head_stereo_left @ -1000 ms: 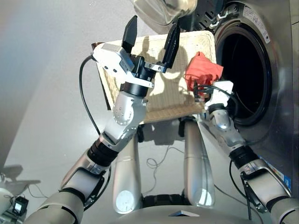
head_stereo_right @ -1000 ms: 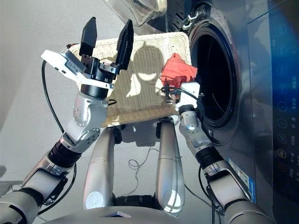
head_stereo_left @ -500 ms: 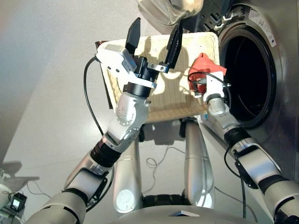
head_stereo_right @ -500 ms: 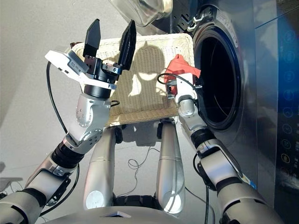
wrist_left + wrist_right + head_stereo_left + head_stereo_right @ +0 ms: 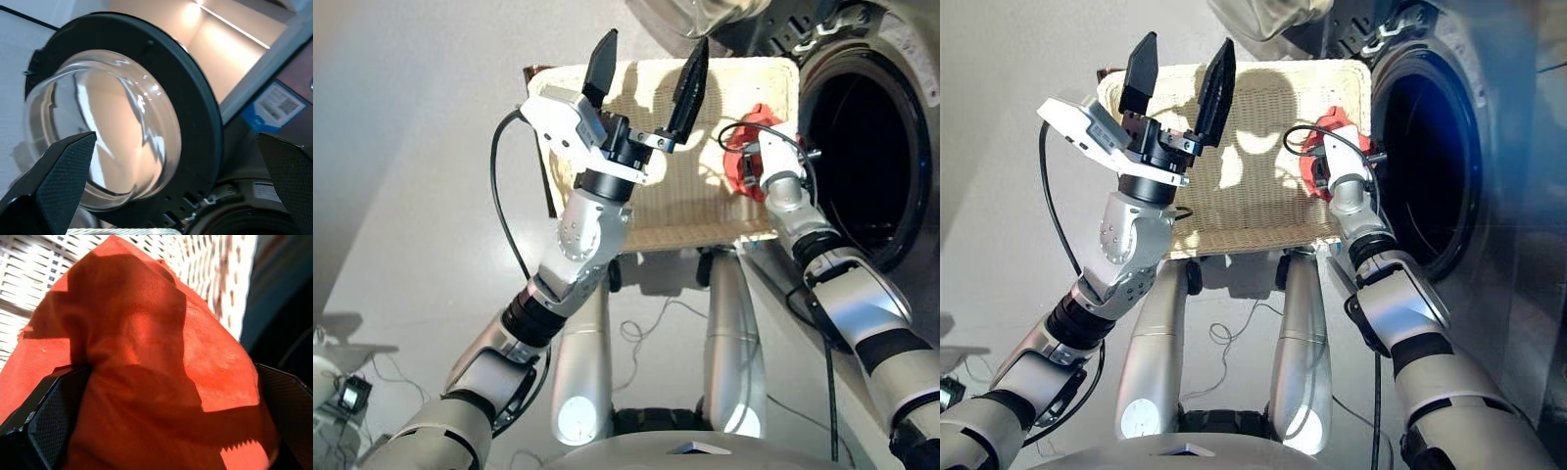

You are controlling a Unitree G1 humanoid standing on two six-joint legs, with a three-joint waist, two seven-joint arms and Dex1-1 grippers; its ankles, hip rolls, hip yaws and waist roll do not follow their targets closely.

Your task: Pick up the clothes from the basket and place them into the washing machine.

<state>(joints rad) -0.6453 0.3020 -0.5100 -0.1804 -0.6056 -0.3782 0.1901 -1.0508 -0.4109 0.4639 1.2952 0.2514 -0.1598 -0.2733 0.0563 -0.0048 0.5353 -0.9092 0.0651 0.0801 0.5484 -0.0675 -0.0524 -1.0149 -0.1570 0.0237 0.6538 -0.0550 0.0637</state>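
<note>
Now, right end effector point(image 5: 751, 168): open wide around coral red garment point(image 5: 744, 164), in basket beside drum mouth point(image 5: 862, 147).
Left end effector point(image 5: 648, 67): spread wide, empty, raised clear of basket point(image 5: 656, 211).

a laundry corner is showing here: a front-loading washing machine point(image 5: 886, 147) is standing open, its glass porthole door point(image 5: 122, 132) swinging wide ahead of the left jaws, beside a wicker basket point(image 5: 1263, 186).
</note>
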